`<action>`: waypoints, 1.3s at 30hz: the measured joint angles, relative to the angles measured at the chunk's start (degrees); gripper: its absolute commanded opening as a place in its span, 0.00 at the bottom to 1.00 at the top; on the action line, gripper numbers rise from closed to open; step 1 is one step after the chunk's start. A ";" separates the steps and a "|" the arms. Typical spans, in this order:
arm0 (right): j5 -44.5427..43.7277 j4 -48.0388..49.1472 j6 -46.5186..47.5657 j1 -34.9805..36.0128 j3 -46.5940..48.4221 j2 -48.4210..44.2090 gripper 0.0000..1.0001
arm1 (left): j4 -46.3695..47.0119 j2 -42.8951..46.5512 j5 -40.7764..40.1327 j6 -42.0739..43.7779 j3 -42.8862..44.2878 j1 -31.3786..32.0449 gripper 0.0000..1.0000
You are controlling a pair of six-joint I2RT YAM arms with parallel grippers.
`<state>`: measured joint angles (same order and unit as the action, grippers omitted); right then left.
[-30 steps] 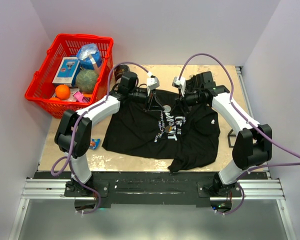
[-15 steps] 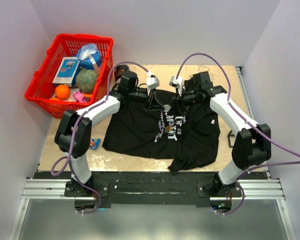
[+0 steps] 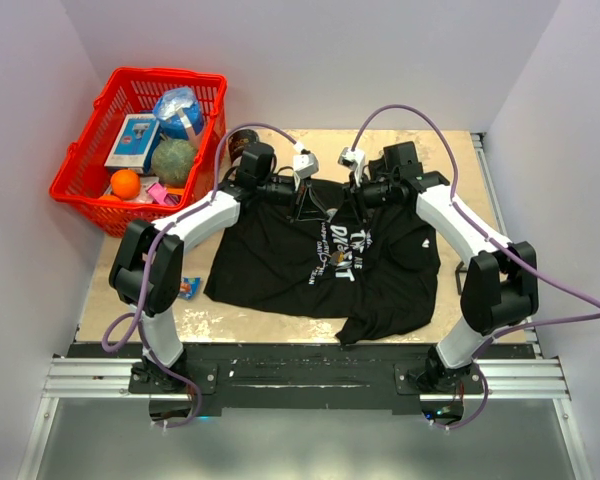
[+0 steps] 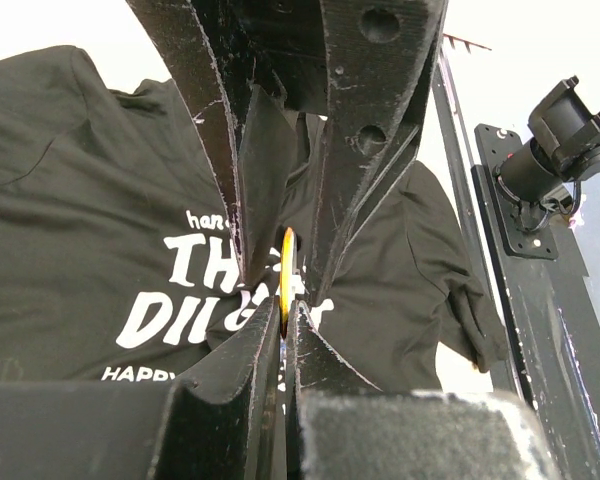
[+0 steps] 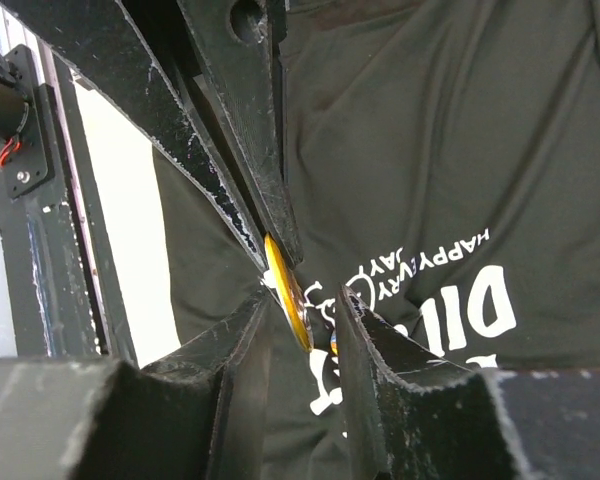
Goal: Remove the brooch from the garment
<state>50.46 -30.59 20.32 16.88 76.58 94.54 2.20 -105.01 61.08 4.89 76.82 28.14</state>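
The garment is a black T-shirt with white lettering, spread flat on the table; it also shows in the left wrist view and the right wrist view. The brooch is a thin yellow disc seen edge-on near the chest print. My left gripper is shut on its edge, and holds it in the air above the shirt. My right gripper is open, with the brooch between its jaws, apart from both fingers. In the top view the right gripper sits close to the left one.
A red basket holding an orange, a green ball, a box and a blue bag stands at the back left. A small blue packet lies beside the shirt's left hem. A dark bracket sits at the table's right edge.
My right gripper has moved left toward the left gripper and now straddles the brooch. The left gripper and the brooch have stayed in place.
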 measured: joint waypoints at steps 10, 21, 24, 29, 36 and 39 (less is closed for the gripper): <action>-0.24 1.88 -5.05 -0.02 0.00 1.25 0.30 | -0.22 -0.04 -0.87 0.48 0.00 -0.04 0.00; 0.31 5.05 -12.79 -1.62 0.00 3.61 0.29 | -1.49 -0.15 -3.56 3.39 0.02 -0.07 0.00; 0.33 5.57 -14.25 -1.84 0.00 3.76 0.29 | -1.49 -0.17 -4.00 3.82 0.22 -0.07 0.00; 0.87 6.40 -16.11 -2.45 0.00 3.78 0.30 | -1.60 -0.20 -4.33 4.48 0.68 -0.07 0.00; 2.05 6.58 -16.44 -3.93 0.00 3.80 0.33 | -2.10 -0.20 -4.83 5.40 0.87 -0.07 0.00; 2.80 6.64 -16.35 -4.61 0.00 3.80 0.36 | -2.62 -0.20 -4.94 5.42 0.87 -0.07 0.00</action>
<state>53.25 -23.94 3.97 12.27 76.58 98.35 -0.43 -105.21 56.14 10.31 77.69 28.08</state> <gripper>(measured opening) 0.331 0.084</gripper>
